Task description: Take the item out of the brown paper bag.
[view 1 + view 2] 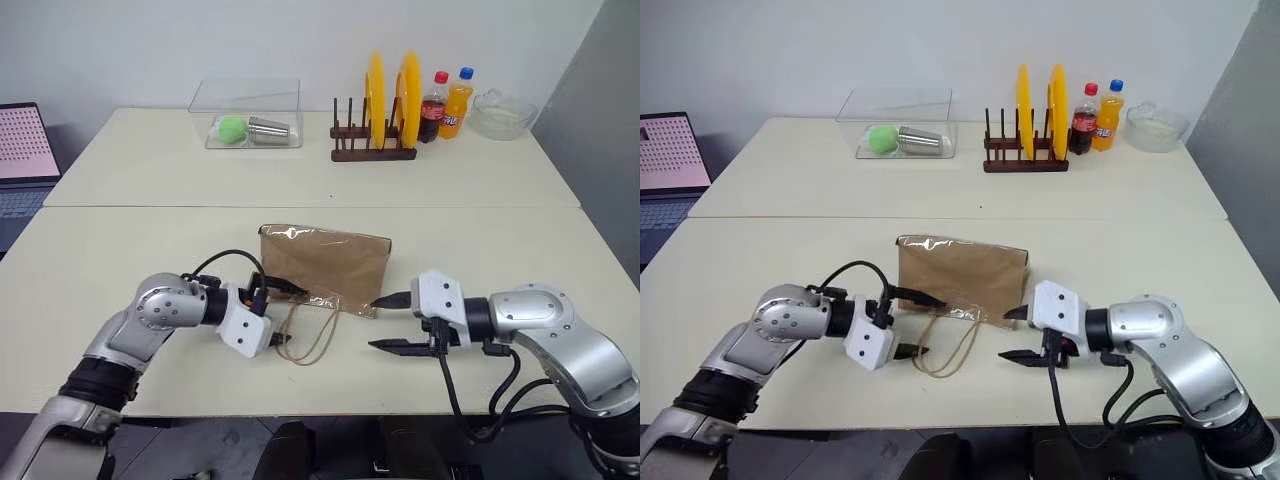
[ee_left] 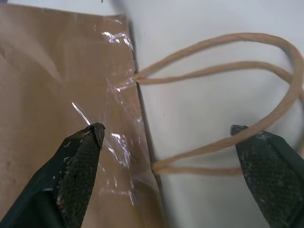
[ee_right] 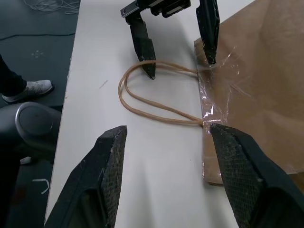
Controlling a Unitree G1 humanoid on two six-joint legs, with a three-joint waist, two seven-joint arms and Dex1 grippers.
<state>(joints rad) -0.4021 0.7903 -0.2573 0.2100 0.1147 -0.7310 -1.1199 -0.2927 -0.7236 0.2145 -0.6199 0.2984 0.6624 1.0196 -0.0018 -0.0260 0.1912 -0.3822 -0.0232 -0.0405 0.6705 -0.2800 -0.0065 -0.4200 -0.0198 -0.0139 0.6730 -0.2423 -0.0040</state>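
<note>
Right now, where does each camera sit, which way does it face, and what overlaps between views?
Left and right eye views: on the head, looking forward and down over both arms at the brown paper bag lying flat on the table.
Left wrist view: on the left wrist, along the open left gripper, one finger over the bag's edge, one at the handles.
Right wrist view: along the open right gripper.
Shared: bag and handles; the right wrist view also catches the left gripper.

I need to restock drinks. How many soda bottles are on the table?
2. The cola bottle and the orange soda bottle stand side by side at the far edge, between the plate rack and the glass bowl. Nothing suggests more hidden.
</note>
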